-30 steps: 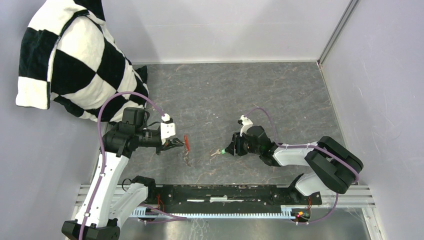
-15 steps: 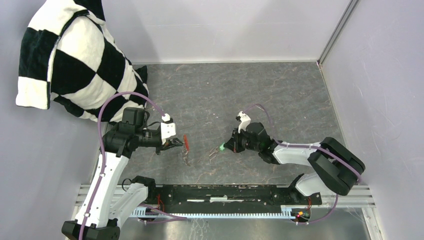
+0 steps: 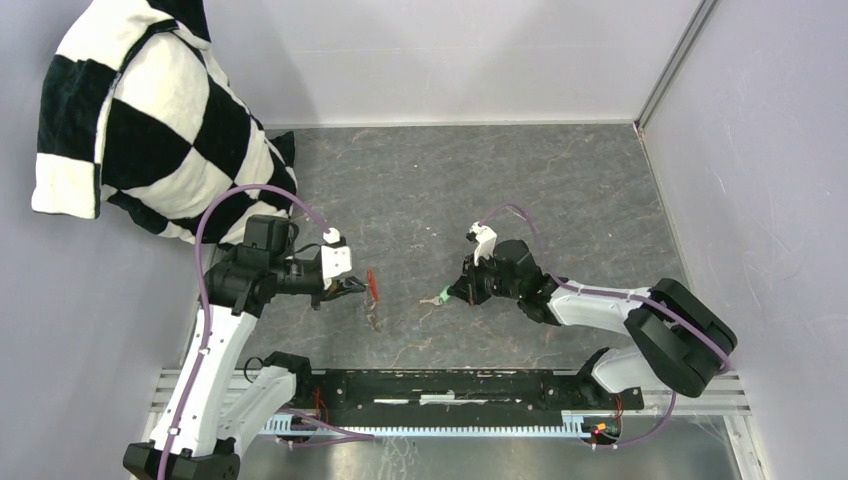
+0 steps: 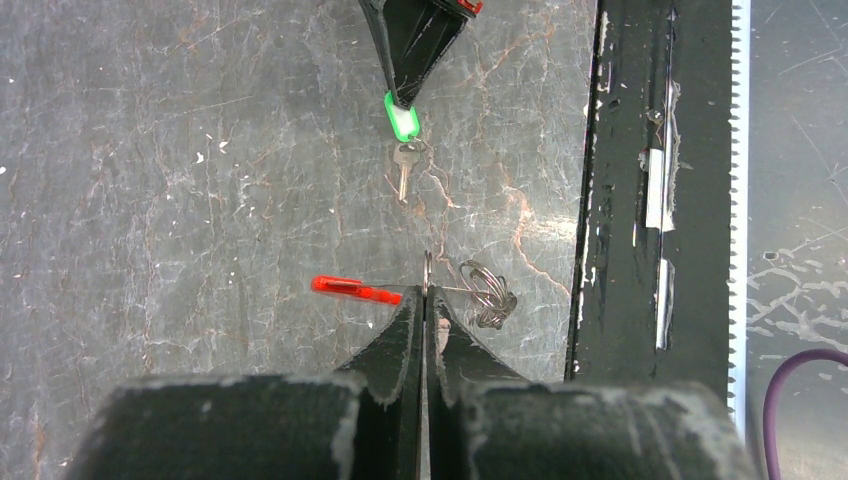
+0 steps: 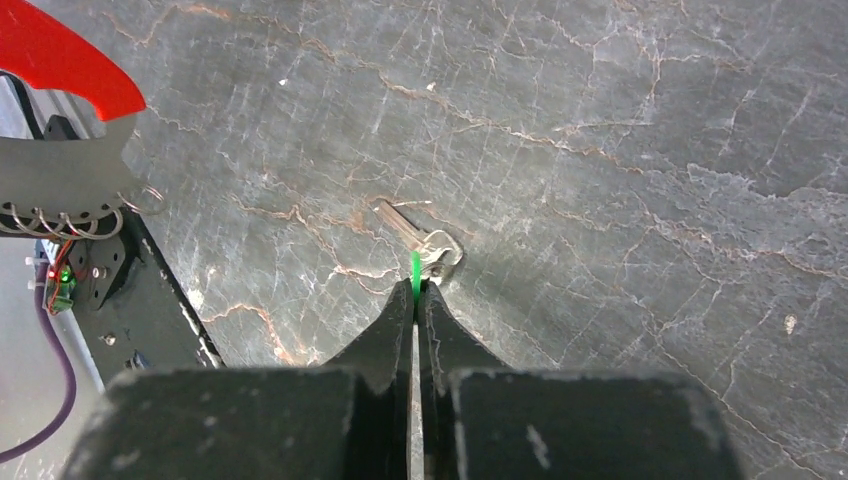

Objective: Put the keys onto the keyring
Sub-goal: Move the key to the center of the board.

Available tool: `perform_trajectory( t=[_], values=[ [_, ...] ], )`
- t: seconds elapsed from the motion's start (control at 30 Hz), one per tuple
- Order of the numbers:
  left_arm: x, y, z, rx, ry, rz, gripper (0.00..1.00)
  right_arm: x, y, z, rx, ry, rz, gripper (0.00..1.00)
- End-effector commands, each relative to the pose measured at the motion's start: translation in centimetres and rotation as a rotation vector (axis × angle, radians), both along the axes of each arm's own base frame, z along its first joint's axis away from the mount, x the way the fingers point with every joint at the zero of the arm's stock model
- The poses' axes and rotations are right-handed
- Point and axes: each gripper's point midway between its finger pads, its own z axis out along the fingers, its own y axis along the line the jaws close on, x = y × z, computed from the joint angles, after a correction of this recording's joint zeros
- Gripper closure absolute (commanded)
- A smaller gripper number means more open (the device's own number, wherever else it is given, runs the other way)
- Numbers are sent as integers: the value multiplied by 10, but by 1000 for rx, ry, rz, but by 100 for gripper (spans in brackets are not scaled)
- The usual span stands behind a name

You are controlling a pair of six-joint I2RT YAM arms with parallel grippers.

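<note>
Green plastic shows as a thin sliver between the tips of the right gripper [image 5: 414,292]: its fingers are pressed together on the green key [image 5: 414,268] tag, with no gap beyond the tag's own thickness. A silver key [image 5: 412,232] hangs off that tag, close over the marbled grey table [image 5: 620,150]. The left gripper [image 4: 425,302] is pinched just as tight on the keyring [image 4: 428,268], which stands edge-on above its tips. The red tag [image 4: 350,287] sticks out from the ring's far side and a bunch of metal wire rings hangs at its near side. The key sits to the right of the keyring, near but apart. A black-and-white checked pillow [image 3: 140,120] lies well beyond the keyring, to its left.
</note>
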Motion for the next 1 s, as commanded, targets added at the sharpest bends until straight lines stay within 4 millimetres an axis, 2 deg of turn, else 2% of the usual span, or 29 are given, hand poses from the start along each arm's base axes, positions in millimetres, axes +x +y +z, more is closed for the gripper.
perform_trajectory(
  t=[0.0, 0.13, 0.27, 0.4, 0.67, 0.8, 0.97],
  values=[
    [-1, -2, 16, -29, -32, 1, 97, 4, 6, 8, 27, -34, 32, 100],
    [-2, -2, 16, -29, -30, 2, 97, 16, 6, 20, -5, -79, 18, 100],
    [-2, -2, 16, -30, -33, 0, 97, 24, 3, 19, -43, -92, 10, 96],
    [-2, -2, 17, -29, -33, 2, 97, 30, 9, 15, -75, -79, 32, 96],
    [-2, -3, 16, -31, -29, 0, 96, 52, 28, 24, -81, -115, 51, 97],
    [-2, -3, 17, -31, -31, -1, 97, 65, 34, 15, -123, -111, 52, 92],
    [-2, -2, 16, -29, -32, 3, 96, 86, 26, -9, -199, -85, 35, 80]
  ],
)
